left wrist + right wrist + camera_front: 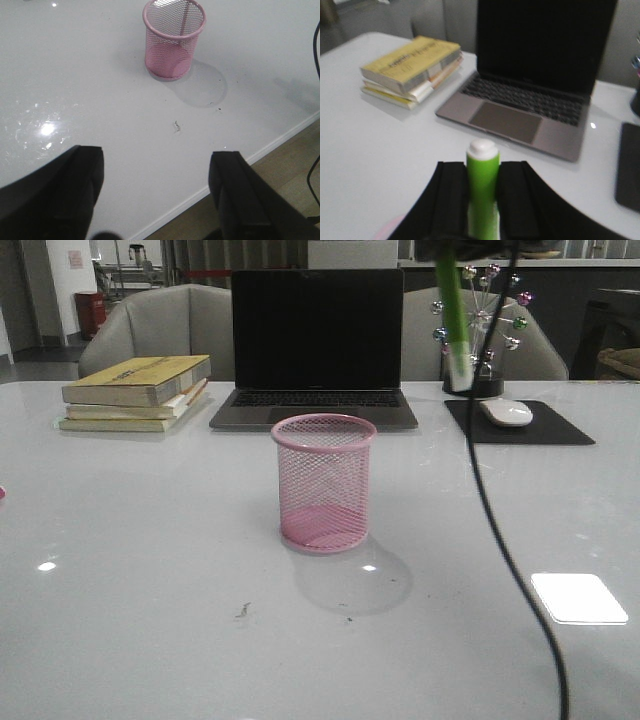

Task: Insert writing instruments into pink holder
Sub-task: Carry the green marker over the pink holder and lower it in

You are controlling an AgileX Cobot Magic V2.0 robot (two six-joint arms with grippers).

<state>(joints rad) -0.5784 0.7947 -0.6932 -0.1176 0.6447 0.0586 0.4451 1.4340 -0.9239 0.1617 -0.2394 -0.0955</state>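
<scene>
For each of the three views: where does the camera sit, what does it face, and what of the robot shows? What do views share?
Front view: looks forward over the table at the pink holder, laptop, books; the green marker hangs at top.
Left wrist view: above the near table edge, facing the holder; open left gripper.
Right wrist view: faces laptop and books; right gripper clamps the marker.
Shared: holder; marker, laptop, books.

We count one pink holder [324, 483], one green marker [455, 325], one open laptop [316, 350], three stacked books [138, 392], one mouse [507, 412] on one black mouse pad [555, 428], and two grippers [157, 192] [482, 192]
</scene>
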